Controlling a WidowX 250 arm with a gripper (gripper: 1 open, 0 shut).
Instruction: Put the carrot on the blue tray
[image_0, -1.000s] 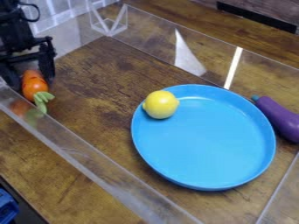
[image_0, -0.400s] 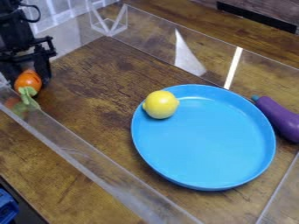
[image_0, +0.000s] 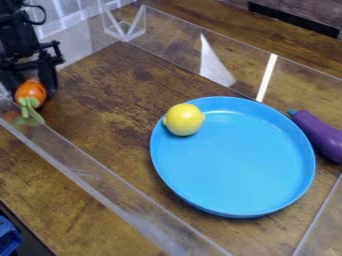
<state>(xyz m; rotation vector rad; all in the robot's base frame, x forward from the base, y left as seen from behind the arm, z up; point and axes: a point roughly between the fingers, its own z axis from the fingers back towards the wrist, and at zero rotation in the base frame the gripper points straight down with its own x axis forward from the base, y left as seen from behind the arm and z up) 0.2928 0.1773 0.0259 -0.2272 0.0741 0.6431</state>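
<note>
Black gripper (image_0: 30, 82) clamped, it seems, on the stubby orange toy carrot (image_0: 30, 94) at far left; round yellow lemon (image_0: 185, 119) sits on the big round blue plastic tray (image_0: 241, 165); purple eggplant (image_0: 321, 134) just beside its right rim.

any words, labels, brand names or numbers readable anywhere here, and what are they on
None: no readable text in this view.
The carrot, lemon, eggplant and blue tray are plain, unprinted.
The gripper and wooden table show no legible marking.
</note>
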